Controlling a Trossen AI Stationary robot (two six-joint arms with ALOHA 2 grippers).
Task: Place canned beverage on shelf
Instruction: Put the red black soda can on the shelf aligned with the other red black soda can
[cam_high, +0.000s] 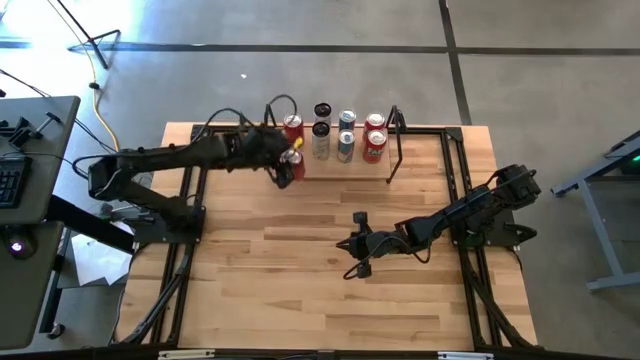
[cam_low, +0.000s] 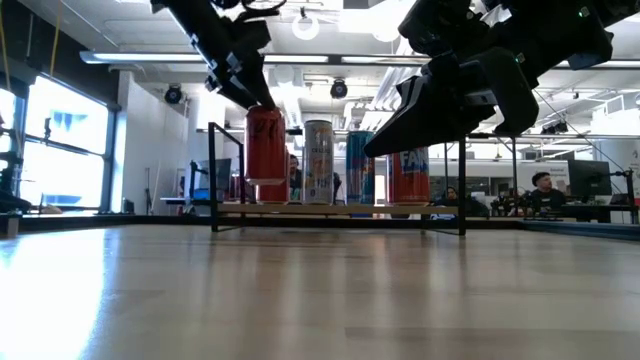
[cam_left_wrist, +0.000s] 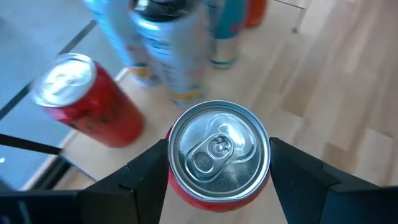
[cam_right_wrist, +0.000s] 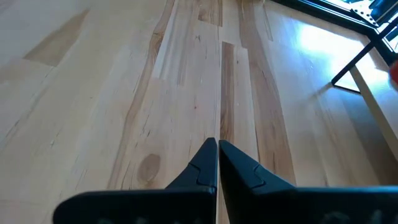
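Can (cam_left_wrist: 219, 155) in red sits pinched between the fingers of my left hand (cam_high: 291, 166), hanging at the near edge of the shelf (cam_low: 340, 210), around eleven o'clock on the tabletop (cam_high: 300, 290), with another red can (cam_left_wrist: 87, 102) and two taller cans (cam_high: 321, 140) just behind. I want to keep it upright, lower it squarely onto the board's free front-left spot and release only once it rests. My right hand (cam_right_wrist: 217, 163) waits pressed together over mid-tabletop.

Bkgd: seated person (cam_low: 541, 190), maybe monitors.
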